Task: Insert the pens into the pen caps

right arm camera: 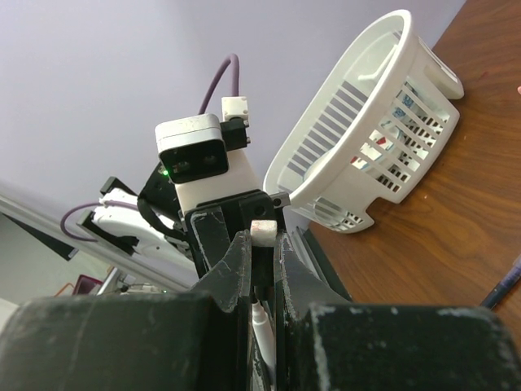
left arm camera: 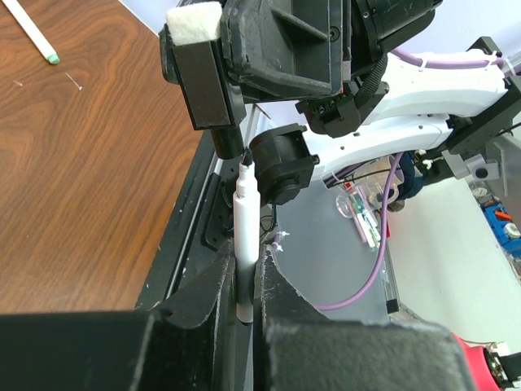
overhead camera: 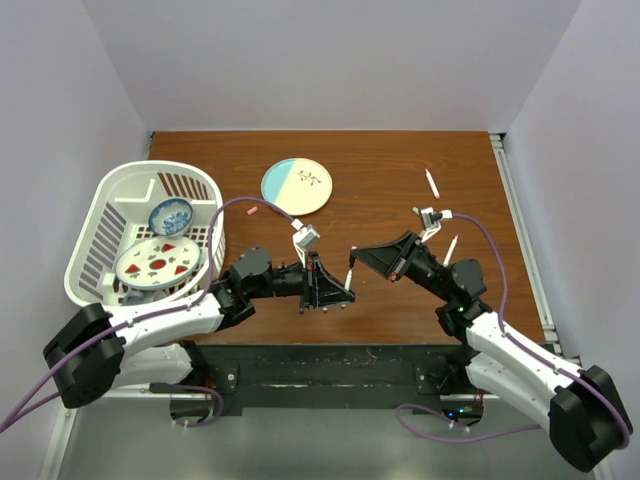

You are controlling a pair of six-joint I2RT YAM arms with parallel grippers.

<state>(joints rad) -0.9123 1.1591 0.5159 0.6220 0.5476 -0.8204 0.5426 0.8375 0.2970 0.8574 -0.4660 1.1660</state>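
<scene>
My left gripper (overhead camera: 335, 288) (left arm camera: 247, 265) is shut on a white pen (left arm camera: 246, 220) and holds it above the table's near edge, black tip pointing at the right gripper. The pen also shows in the top view (overhead camera: 349, 272). My right gripper (overhead camera: 360, 257) (right arm camera: 262, 257) is shut on a black pen cap (right arm camera: 262, 269). The pen's tip sits right at the cap (left arm camera: 229, 142), and whether it has entered is hidden. Two more white pens (overhead camera: 432, 182) (overhead camera: 450, 250) lie on the table at the right. A pink cap (overhead camera: 252, 210) lies by the basket.
A white basket (overhead camera: 100, 215) with a bowl and a plate stands at the left. A blue-and-cream plate (overhead camera: 297, 186) lies at the back middle. A green-ended pen (left arm camera: 32, 32) and a dark pen (right arm camera: 505, 289) lie on the wood.
</scene>
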